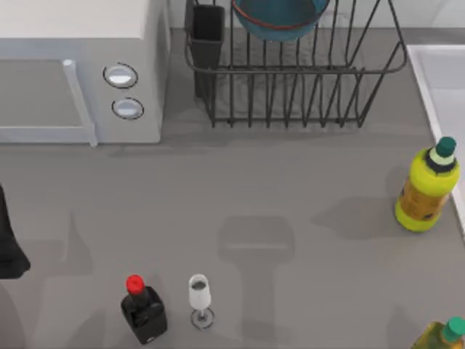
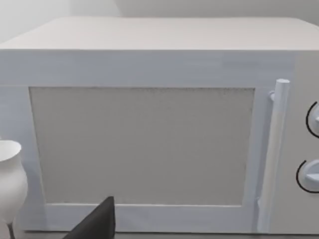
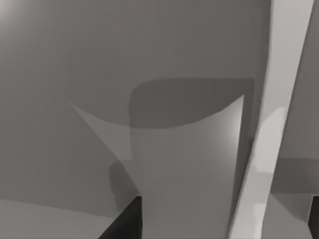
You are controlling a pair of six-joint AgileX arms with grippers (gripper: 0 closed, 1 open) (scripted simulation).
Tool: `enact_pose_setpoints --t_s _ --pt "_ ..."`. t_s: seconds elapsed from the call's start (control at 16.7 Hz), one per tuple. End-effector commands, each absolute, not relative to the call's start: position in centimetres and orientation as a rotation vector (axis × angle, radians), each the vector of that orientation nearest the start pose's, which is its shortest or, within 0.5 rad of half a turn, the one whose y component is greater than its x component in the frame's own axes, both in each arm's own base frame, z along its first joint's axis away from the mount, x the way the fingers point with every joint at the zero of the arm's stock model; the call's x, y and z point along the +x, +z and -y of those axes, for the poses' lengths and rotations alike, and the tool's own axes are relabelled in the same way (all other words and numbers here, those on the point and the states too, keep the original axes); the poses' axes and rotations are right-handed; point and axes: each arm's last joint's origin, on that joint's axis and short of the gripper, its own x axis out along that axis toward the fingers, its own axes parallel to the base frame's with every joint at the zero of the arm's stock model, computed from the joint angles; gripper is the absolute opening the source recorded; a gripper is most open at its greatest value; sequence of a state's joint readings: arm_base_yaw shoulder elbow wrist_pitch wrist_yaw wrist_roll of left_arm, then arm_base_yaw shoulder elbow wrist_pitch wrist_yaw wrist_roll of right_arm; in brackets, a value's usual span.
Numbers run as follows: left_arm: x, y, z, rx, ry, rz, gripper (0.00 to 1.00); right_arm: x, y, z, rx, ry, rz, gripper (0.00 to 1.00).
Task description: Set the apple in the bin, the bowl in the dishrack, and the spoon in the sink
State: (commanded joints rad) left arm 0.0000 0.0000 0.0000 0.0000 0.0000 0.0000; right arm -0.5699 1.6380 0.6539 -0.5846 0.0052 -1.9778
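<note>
The teal-blue bowl [image 1: 280,18] with its reddish rim rests inside the black wire dishrack [image 1: 290,80] at the back of the table. The pale sink [image 1: 439,80] lies along the right edge. The apple, the spoon and the bin are out of view. My left arm [image 1: 9,243] is at the far left edge, and a dark part of my left gripper [image 2: 97,221] faces the microwave door. Above bare grey table beside a pale raised rim [image 3: 264,124], my right gripper [image 3: 219,224] is open and holds nothing.
A white microwave [image 1: 73,73] with two knobs fills the back left. Near the front stand a red-capped black bottle [image 1: 143,309] and a small white glass [image 1: 200,298]. One yellow-green bottle [image 1: 427,189] stands by the sink, another [image 1: 445,336] at the front right corner.
</note>
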Motion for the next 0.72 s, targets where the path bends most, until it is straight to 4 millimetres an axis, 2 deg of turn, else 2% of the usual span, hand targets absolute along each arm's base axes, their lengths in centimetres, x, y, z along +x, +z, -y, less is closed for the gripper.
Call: enact_pose_setpoints --t_s 0.06,0.24,0.42,0.72 --pt "10.6 16.0 0.1 0.000 0.000 0.000 1.00 19.3 11.5 12.3 -1.088 1.046 -1.327 0.00" --pt "10.6 16.0 0.1 0.000 0.000 0.000 1.00 19.5 12.3 12.4 -1.093 1.049 -1.324 0.00" --pt "10.6 16.0 0.1 0.000 0.000 0.000 1.00 19.9 15.0 12.7 -1.098 1.045 -1.322 0.00" --pt "10.6 16.0 0.1 0.000 0.000 0.000 1.00 19.5 20.2 12.4 -1.082 1.062 -1.329 0.00"
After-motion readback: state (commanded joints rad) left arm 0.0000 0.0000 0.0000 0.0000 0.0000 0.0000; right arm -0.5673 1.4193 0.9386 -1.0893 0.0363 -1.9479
